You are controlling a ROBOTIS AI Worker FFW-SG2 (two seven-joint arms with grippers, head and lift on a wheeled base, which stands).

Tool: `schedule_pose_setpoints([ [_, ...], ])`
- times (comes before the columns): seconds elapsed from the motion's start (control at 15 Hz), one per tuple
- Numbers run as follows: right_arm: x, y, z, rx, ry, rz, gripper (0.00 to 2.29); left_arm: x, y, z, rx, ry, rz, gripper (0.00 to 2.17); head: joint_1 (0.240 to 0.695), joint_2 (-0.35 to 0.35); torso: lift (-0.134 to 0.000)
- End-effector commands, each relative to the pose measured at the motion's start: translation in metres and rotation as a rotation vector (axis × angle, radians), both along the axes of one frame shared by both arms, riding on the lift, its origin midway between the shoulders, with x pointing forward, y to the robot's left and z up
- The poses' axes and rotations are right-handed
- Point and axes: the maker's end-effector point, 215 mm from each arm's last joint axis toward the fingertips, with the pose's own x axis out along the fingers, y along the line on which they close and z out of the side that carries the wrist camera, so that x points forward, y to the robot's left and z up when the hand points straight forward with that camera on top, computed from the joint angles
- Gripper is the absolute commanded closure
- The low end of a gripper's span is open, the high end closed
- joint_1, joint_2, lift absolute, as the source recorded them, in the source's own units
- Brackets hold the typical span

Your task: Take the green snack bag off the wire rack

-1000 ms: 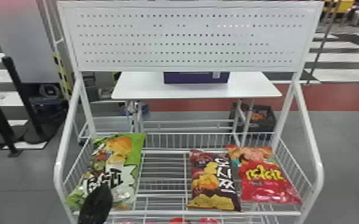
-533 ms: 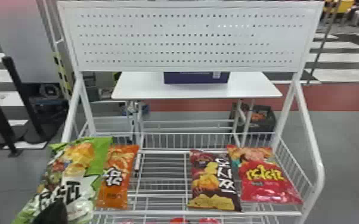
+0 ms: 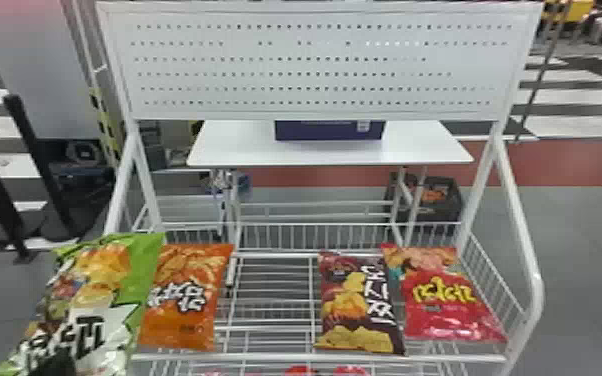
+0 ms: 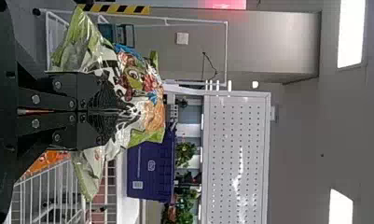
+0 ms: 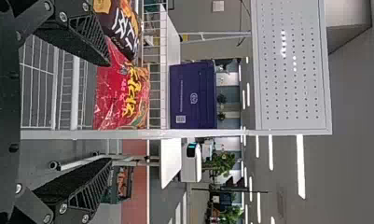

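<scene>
Green snack bag (image 3: 100, 295) has shifted left, lower end cropped, left gripper (image 3: 54, 364) pinching it, right gripper (image 5: 110, 112) spread.

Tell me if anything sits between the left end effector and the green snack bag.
Nothing visible does: the left end effector is closed directly on the green snack bag. The orange bag lies to its right, not between them.

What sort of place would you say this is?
Probably a robotics test hall set up like a shop: snack bags on a rack, a purple bin on a table, striped tape.
</scene>
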Motion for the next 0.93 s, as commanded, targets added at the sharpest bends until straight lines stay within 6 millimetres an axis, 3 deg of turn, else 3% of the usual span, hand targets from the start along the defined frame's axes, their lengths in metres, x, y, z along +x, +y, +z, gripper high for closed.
schedule_pose_setpoints([
  [0.0, 0.000, 0.000, 0.000, 0.000, 0.000, 0.000, 0.17, -0.001, 0.002, 0.003, 0.003, -0.009, 0.000, 1.71, 0.499, 0.000, 0.000],
  [0.87, 0.000, -0.001, 0.008, -0.001, -0.014, -0.005, 0.17, -0.001, 0.015, 0.007, 0.016, -0.017, 0.012, 1.71, 0.499, 0.000, 0.000],
])
